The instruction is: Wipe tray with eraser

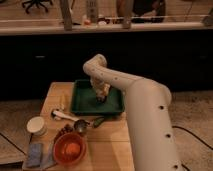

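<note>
The dark green tray (82, 102) lies at the far side of the wooden table. My gripper (101, 94) points down into the tray's middle, reaching in from the white arm that curves over from the right. It is shut on the eraser (103, 89), a small pale tan block pressed toward the tray floor. The arm and gripper hide the part of the tray under and behind them.
In front of the tray lie a metal scoop (75, 122) and a small dark green item (98, 121). An orange-red bowl (70, 149), a white cup (36, 125) and a blue-grey pad (35, 154) sit at the front left. The table (107, 145) ends close behind the tray.
</note>
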Controlling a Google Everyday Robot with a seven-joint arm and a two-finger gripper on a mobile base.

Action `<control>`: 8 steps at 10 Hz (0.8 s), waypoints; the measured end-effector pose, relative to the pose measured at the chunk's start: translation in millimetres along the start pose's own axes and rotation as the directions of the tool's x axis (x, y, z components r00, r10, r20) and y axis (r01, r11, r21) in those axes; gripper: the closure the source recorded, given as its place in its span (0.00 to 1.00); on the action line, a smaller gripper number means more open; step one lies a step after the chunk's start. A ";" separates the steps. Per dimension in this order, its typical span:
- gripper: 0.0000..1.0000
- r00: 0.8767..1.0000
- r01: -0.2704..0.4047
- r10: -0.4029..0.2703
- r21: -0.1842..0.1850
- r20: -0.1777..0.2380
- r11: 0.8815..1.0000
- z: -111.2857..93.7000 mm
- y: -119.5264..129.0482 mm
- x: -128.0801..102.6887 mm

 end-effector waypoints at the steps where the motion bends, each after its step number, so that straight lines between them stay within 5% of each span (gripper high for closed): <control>1: 0.97 0.999 0.031 -0.032 0.011 0.013 0.999 4.3 -12.8 -4.6; 5: 0.97 0.991 0.132 -0.133 0.032 0.031 0.991 0.1 -26.3 -40.6; 8: 0.97 0.990 0.139 -0.139 0.014 0.033 0.990 -8.1 -6.9 -78.9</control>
